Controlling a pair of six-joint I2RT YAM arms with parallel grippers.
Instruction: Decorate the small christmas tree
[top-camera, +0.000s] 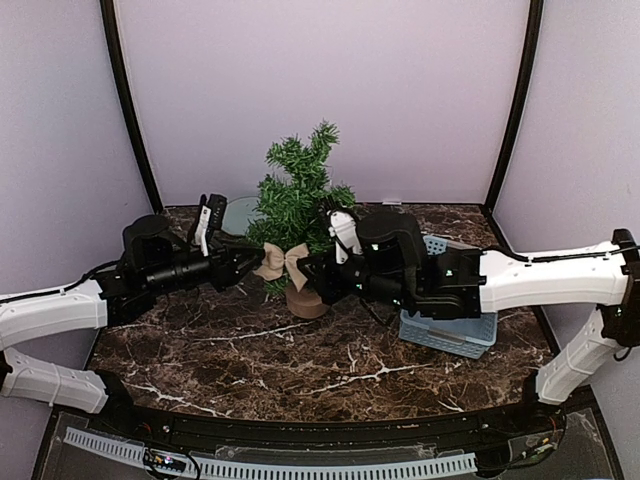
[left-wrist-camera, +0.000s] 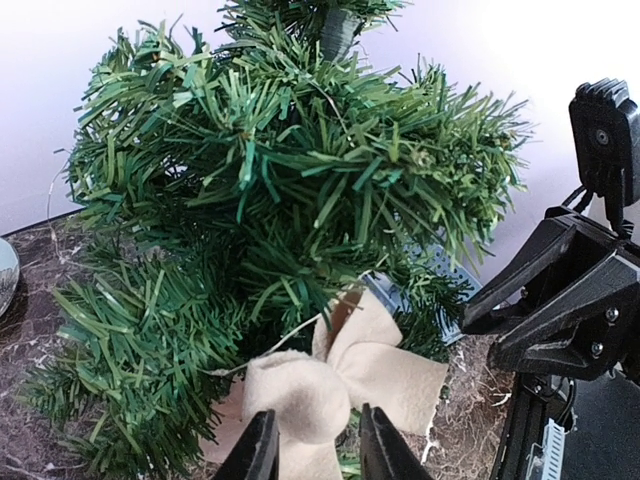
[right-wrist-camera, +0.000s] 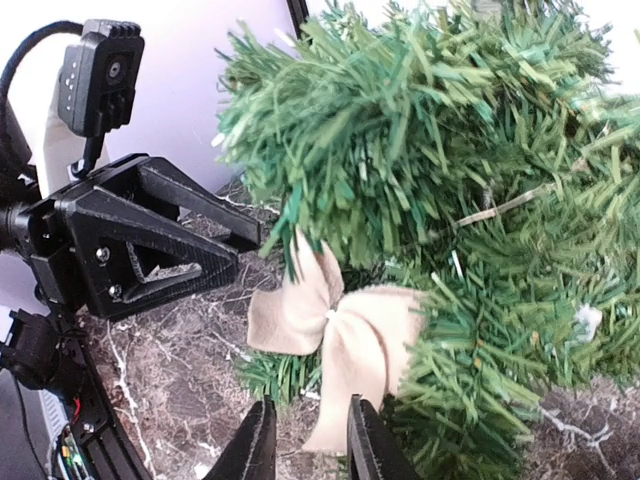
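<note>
The small christmas tree (top-camera: 300, 195) stands at mid-table on its wooden stump base (top-camera: 305, 300). A beige felt bow (top-camera: 282, 262) hangs on its lower front branches. My left gripper (top-camera: 250, 268) reaches it from the left. In the left wrist view the gripper (left-wrist-camera: 318, 450) is open, with the bow's (left-wrist-camera: 335, 385) puffed loop lying between the fingers, not squeezed. My right gripper (top-camera: 318, 272) comes in from the right. In the right wrist view it (right-wrist-camera: 310, 445) is open, and the bow's (right-wrist-camera: 335, 325) lower tail hangs between its fingertips.
A light blue slotted basket (top-camera: 450, 335) sits under my right arm, right of the tree. A clear round dish (top-camera: 238, 212) sits behind my left gripper. The purple back wall is close behind the tree. Both arms crowd the tree's front.
</note>
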